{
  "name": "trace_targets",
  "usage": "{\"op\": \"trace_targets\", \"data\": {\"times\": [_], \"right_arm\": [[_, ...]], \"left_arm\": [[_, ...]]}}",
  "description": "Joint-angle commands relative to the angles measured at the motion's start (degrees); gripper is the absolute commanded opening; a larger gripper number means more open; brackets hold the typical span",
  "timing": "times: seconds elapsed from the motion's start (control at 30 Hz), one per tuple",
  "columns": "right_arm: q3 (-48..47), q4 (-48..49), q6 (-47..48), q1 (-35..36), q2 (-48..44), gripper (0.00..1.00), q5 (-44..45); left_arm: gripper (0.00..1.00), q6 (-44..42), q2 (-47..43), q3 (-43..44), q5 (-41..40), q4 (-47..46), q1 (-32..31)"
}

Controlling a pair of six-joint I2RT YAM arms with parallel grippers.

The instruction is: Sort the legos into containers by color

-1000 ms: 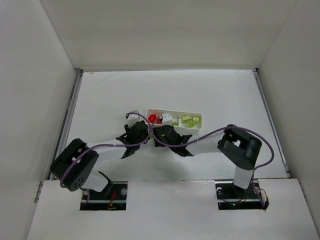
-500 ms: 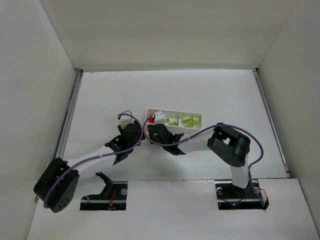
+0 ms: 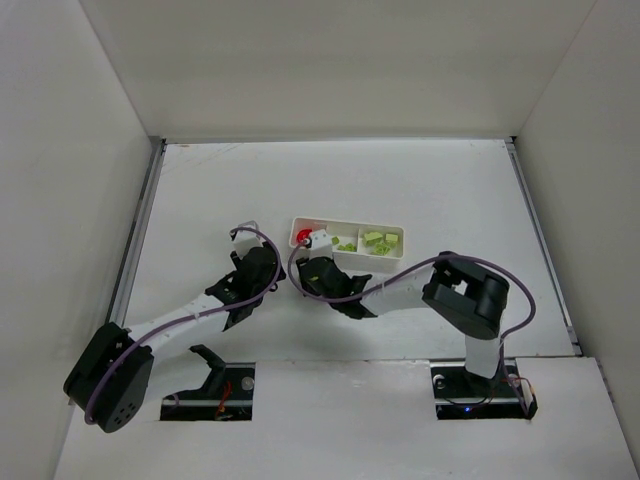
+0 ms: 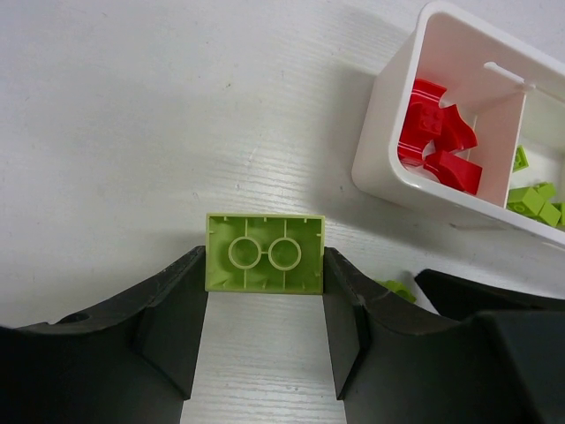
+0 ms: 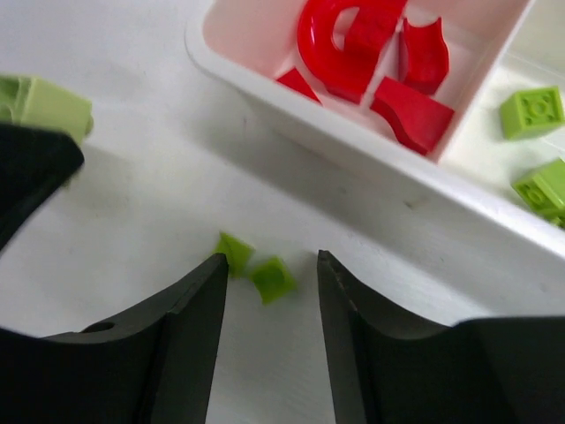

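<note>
Far left: clamped between the pads of the left gripper (image 4: 265, 261), a lime-green brick (image 4: 265, 251), gripped by its two short ends, hollow underside facing the wrist camera. Whether touching the table (image 4: 132, 106) or just above it, impossible to tell. Ahead of those jaws and off to their right, the white tray (image 4: 381, 150): red pieces (image 4: 439, 146) in its nearest end compartment, lime-green bricks (image 4: 534, 201) in the one beyond the divider.

Further right: spread apart and gripping nothing, the right gripper (image 5: 265, 296), low over the table. Between its fingers (image 5: 190, 309), touching neither, two tiny lime-green pieces (image 5: 272, 278) side by side on the bare surface. Just beyond the fingertips, the tray's near wall. Past that wall, straight ahead of the jaws, the red pieces. Ahead and to the right, the green bricks. Well off to the left of these jaws, the held brick.
</note>
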State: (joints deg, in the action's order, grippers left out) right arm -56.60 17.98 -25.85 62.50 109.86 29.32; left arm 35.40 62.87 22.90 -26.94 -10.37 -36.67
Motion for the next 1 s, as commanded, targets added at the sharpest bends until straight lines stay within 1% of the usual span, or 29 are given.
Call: {"op": "trace_targets", "data": {"times": [0.0,0.1,0.4,0.5,0.57,0.63,0.7,0.73,0.83,0.9,0.97], "right_arm": [[2.45,0.74,-0.34,1.44,-4.83,0.52,2.67],[3.25,0.92,-0.35,1.53,-5.45,0.52,1.45],[1.05,0.22,0.01,1.61,-1.50,0.52,-0.41],[0.96,-0.13,1.06,1.61,-1.58,0.48,-0.32],[1.40,-0.75,1.41,2.05,-2.28,0.47,-0.32],[1.58,-1.01,1.94,2.67,-2.55,0.49,-0.93],[0.62,-1.10,3.25,2.93,-1.33,0.57,-1.02],[0.00,-1.19,3.43,3.02,-0.71,0.59,-0.67],[-1.76,-1.89,2.91,3.11,0.35,0.60,-0.67],[-2.98,-1.81,3.26,3.11,1.49,0.58,-0.84],[-3.69,-2.24,3.08,3.11,2.02,0.52,-0.84]], "left_arm": [[0.29,-0.68,-0.29,1.10,-0.13,0.09,0.06],[0.29,-0.86,-0.47,0.92,-0.22,-0.17,0.15],[0.29,-0.50,0.41,0.66,0.13,-0.79,0.24],[0.29,-0.77,-0.38,0.40,-0.13,-0.88,-0.03],[0.29,-0.51,-0.56,0.13,0.22,-0.88,0.32],[0.29,-0.77,-0.38,0.13,0.22,-0.88,0.41],[0.29,-0.77,-0.03,0.13,0.22,-1.31,0.41],[0.29,-0.68,0.14,0.05,0.22,-1.67,0.41],[0.29,-0.85,0.32,0.22,0.22,-1.76,0.32],[0.29,-0.86,-0.29,-0.22,0.22,-1.93,0.59],[0.29,-0.86,-0.73,-0.31,0.22,-1.67,1.20]]}}
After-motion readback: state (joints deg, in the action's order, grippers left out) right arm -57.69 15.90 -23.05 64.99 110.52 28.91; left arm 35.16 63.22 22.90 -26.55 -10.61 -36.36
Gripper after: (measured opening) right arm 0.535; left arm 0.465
